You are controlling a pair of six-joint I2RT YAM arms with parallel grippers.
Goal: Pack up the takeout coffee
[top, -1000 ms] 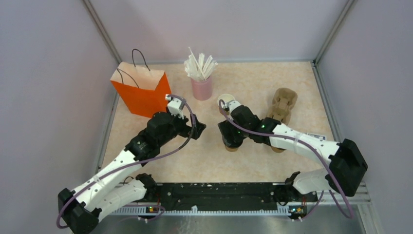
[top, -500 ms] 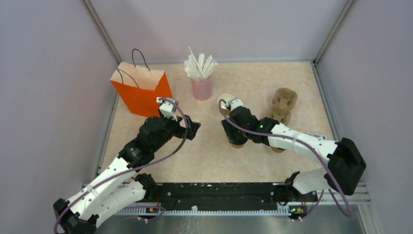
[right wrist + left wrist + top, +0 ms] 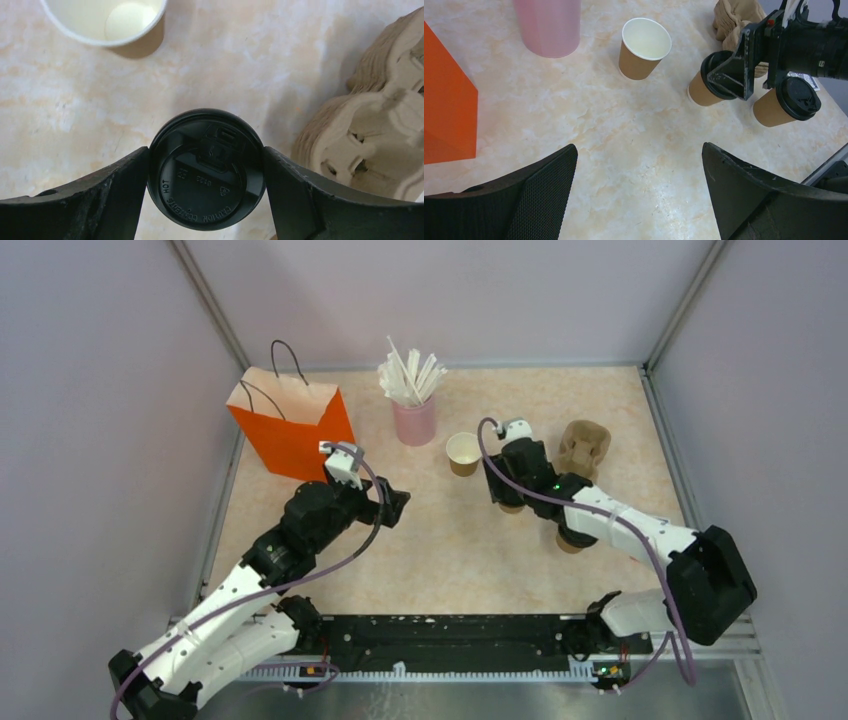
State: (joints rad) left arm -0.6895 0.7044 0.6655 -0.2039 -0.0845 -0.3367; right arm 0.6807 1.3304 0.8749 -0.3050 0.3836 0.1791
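Three cups are sitting to the left of and nearer than the carrier (image 3: 380, 115): two lidded, one open. The right jaws are pressing on both sides of the black lid (image 3: 206, 170) of the lidded cup (image 3: 704, 90) just beside the carrier, closed on its rim; whether that cup is resting on the worktop (image 3: 450, 550) or hanging just clear of it, I cannot tell. The second lidded cup (image 3: 786, 100) is standing on the carrier's near side, and the open cup (image 3: 644, 47) farther to its left. The left jaws are gaping wide and holding nothing, well to the carrier's left, near the bag (image 3: 290, 430). Since the grip is sitting on the lid and not the paper wall, the lid may be popping off under load, dropping the cup; a harder squeeze risks buckling the rim. Swinging away from the carrier toward the bag, the arm could be clipping the open cup or the straw cup (image 3: 413, 420), both light and easy to topple. The bag's mouth is looking narrow, with loose handles that could be catching the cup. The worktop is showing as pale peach marbling, smooth and flat. Plain lilac-grey walls are closing in on three sides, with metal posts in the far corners and a black rail along the near edge.
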